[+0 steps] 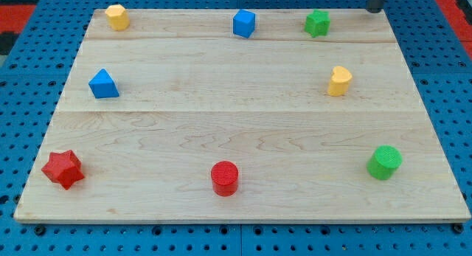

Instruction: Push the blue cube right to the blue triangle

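The blue cube (244, 23) sits at 12 o'clock on the table (236, 119); the blue triangle (103, 84) lies toward 9. My tip (375, 8) (there is no gripper to open or close) hangs at 1 o'clock, apart from the blocks. The cube seems light and stiff — it may slide easily; push its flat face, centred.

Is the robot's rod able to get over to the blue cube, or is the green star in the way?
Probably yes. My tip sits at the view's top right, and the green star block lies between it and the blue cube, but bare wooden board below leaves room around.
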